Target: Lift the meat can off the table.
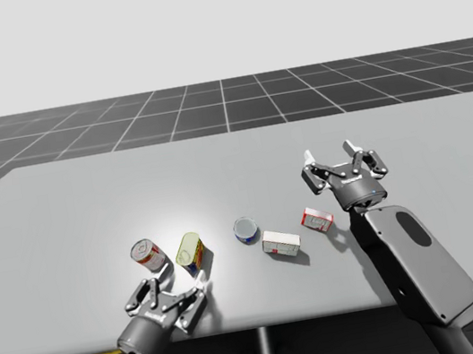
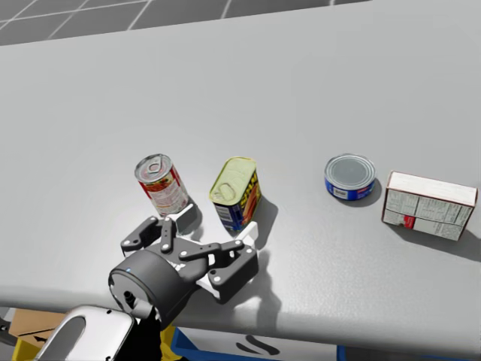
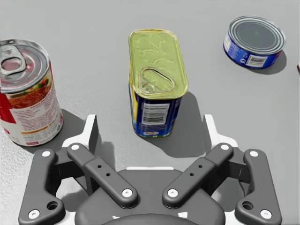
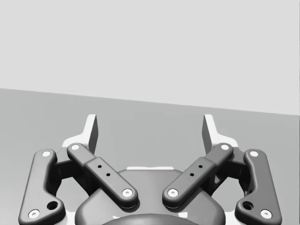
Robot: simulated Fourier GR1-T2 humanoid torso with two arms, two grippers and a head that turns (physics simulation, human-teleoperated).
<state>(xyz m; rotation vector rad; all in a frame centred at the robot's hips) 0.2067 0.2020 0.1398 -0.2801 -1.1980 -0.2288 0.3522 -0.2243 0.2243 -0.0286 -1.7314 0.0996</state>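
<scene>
Toward the lower left of the high view my left gripper (image 1: 175, 289) hangs low over the table (image 1: 76, 195), near its front edge, with both fingers spread wide and nothing between the pads. The meat can (image 1: 190, 250), the one with rounded corners, a yellowish lid and blue sides, stands upright directly ahead of this gripper, at the mouth of the open fingers and, as far as I can judge, not touching either of them. In the left wrist view it is well centred between the two fingers. A round red can (image 1: 149, 255) stands close beside it on the left of the frame, near my left finger. A flat blue can (image 1: 246, 229) lies further toward the middle, well apart. My right gripper (image 1: 332, 161) is right of the centre of the high view, also spread open and holding nothing. I judge that the step in hand is the approach, and the grasp is not yet made. The next move calls for a short advance until the can sits between the pads. It needs care that the finger on the red can's side does not push that can, and then a firm closing before any lift.
</scene>
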